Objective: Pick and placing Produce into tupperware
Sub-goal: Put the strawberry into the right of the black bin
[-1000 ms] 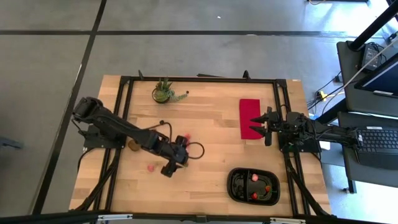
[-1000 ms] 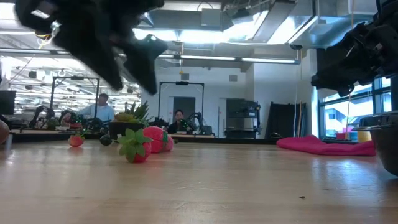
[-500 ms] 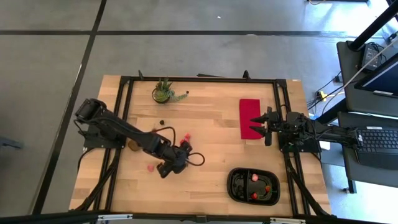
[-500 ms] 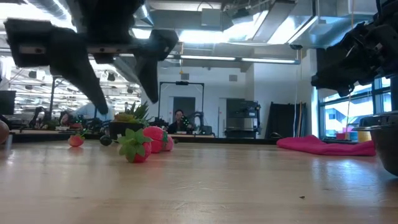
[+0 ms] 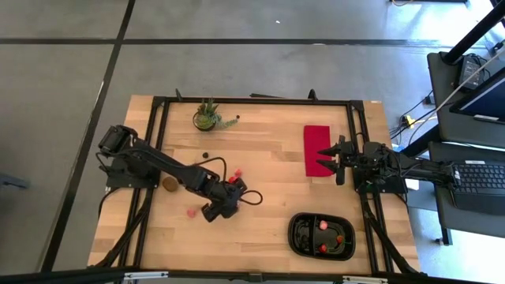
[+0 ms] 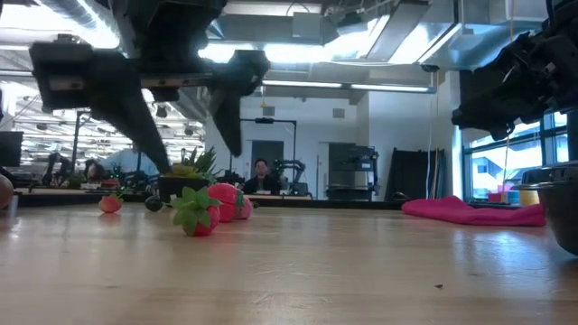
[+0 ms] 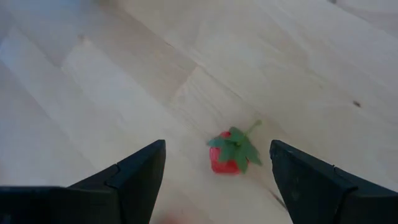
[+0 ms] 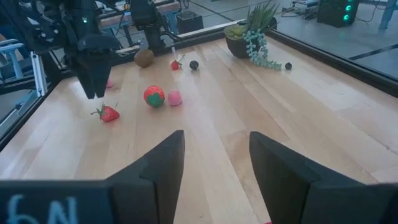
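A red strawberry with a green top (image 7: 229,153) lies on the wooden table (image 5: 268,189), left of the middle. It also shows as the strawberry (image 6: 200,215) in the low view. My left gripper (image 6: 185,126) hovers just above it, open, one finger to each side and touching nothing. More produce lies nearby: a red ball (image 8: 154,96), a pink piece (image 8: 175,98), a brown kiwi (image 5: 169,184) and a dark berry (image 5: 205,155). The black tupperware (image 5: 300,237) sits at the near right with red pieces inside. My right gripper (image 8: 214,162) waits open over the red cloth (image 5: 316,142).
A potted green plant (image 5: 207,117) stands at the far edge, with another dark berry (image 8: 288,65) beside it. A black frame (image 5: 252,101) runs round the table. Bare wood lies between the strawberry and the tupperware.
My left gripper has rolled about its own pointing line and sunk a little toward the strawberry, so both fingers now stand to either side above it. It stays open. The strawberry has not moved.
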Available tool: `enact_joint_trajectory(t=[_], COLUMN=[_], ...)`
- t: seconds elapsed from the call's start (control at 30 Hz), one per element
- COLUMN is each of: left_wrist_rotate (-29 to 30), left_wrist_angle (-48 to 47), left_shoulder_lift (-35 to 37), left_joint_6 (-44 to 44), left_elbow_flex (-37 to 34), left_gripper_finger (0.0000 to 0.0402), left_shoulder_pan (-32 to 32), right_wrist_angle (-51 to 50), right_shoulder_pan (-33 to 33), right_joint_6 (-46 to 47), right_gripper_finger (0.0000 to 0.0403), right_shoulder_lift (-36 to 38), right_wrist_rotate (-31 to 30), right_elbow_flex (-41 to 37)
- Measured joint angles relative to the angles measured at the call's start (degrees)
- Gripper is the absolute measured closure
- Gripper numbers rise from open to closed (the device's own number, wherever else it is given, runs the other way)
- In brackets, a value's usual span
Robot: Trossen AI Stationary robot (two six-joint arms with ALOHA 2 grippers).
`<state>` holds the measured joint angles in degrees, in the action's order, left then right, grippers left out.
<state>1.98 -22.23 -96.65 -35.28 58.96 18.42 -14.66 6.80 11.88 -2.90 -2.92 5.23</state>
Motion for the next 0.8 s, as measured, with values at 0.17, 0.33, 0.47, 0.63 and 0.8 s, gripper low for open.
enact_joint_trajectory(t=[0.17, 0.33, 0.47, 0.63, 0.8], left_wrist_rotate=[0.0, 0.0, -0.4, -0.2, 0.0], left_wrist_angle=[0.2, 2.3, 2.5, 2.3, 2.2], left_shoulder_lift=[-3.3, -7.1, -8.3, -8.1, -8.1], left_joint_6=[-1.4, -1.5, -1.2, 3.6, 9.2], left_elbow_flex=[-0.1, -0.1, 0.1, 0.1, 0.0], left_gripper_finger=[0.0121, 0.0121, 0.0121, 0.0121, 0.0121], left_shoulder_pan=[0.0, 0.0, 0.0, -0.1, -0.1], right_wrist_angle=[0.0, 0.0, 0.0, 0.0, 0.0], right_shoulder_pan=[0.0, 0.0, 0.0, 0.0, 0.0], right_joint_6=[0.0, 0.0, 0.0, 0.0, 0.0], right_gripper_finger=[0.0219, 0.0219, 0.0219, 0.0219, 0.0219], right_shoulder_lift=[0.0, 0.0, 0.0, 0.0, 0.0], right_wrist_rotate=[0.0, 0.0, 0.0, 0.0, 0.0], right_elbow_flex=[0.0, 0.0, 0.0, 0.0, 0.0])
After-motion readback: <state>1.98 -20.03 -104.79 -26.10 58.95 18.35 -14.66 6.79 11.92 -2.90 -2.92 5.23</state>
